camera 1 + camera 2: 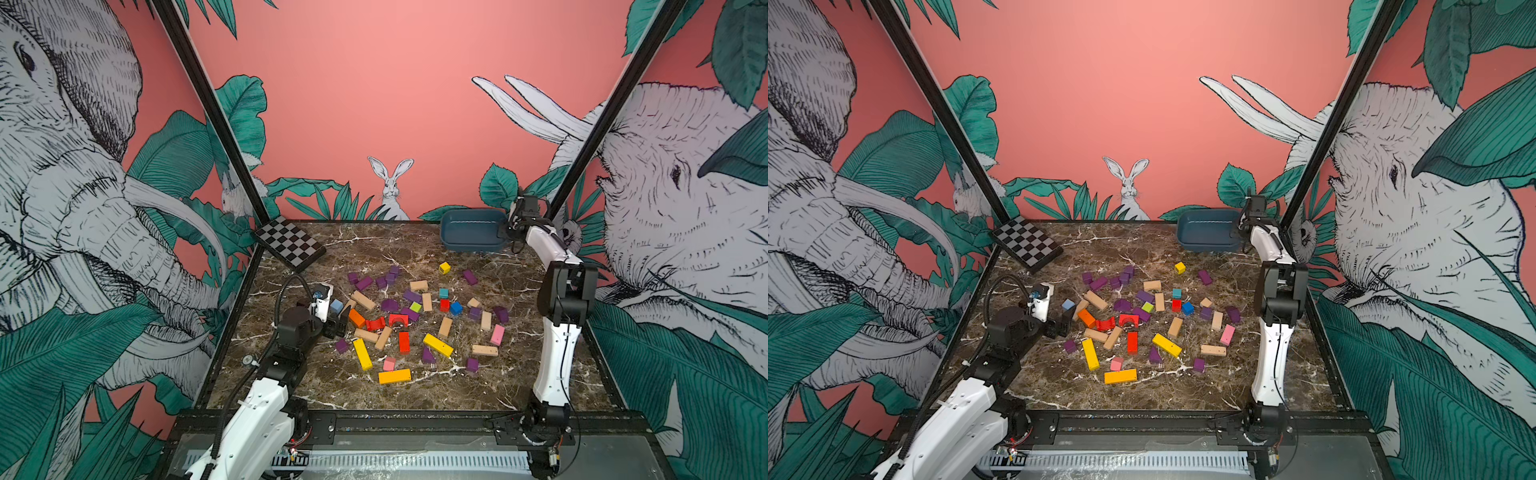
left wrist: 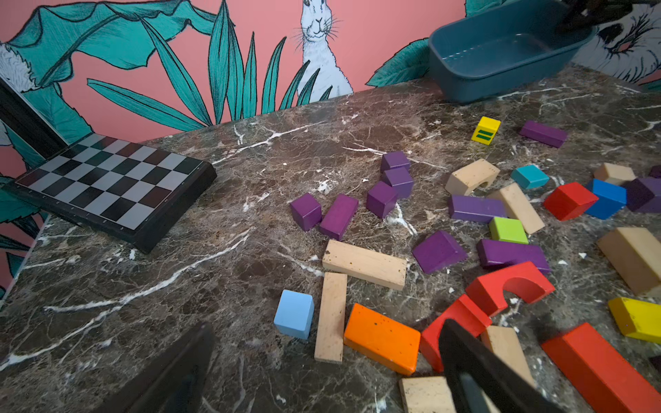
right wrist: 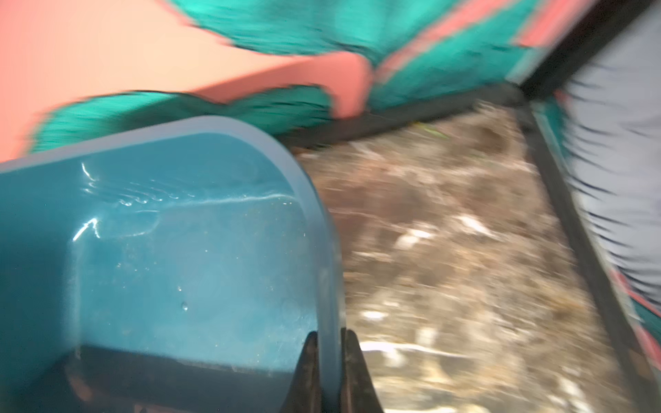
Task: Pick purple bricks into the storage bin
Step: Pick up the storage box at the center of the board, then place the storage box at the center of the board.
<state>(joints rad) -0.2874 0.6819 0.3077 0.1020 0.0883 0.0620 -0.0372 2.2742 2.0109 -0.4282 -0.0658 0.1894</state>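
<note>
At far corner, right claw [image 3: 329, 334] pinches rim of glossy dark-blue storage bin [image 3: 179, 250]; left claw [image 2: 327, 325] spread wide.

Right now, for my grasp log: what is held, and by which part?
The right gripper pinches the storage bin by its side rim; the left gripper holds nothing.

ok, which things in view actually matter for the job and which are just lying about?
Job: purple bricks, storage bin, right hand clamped on its rim.
Lying about: checkerboard slab, tan blocks, red blocks, yellow blocks, orange blocks, pink blocks.
</note>
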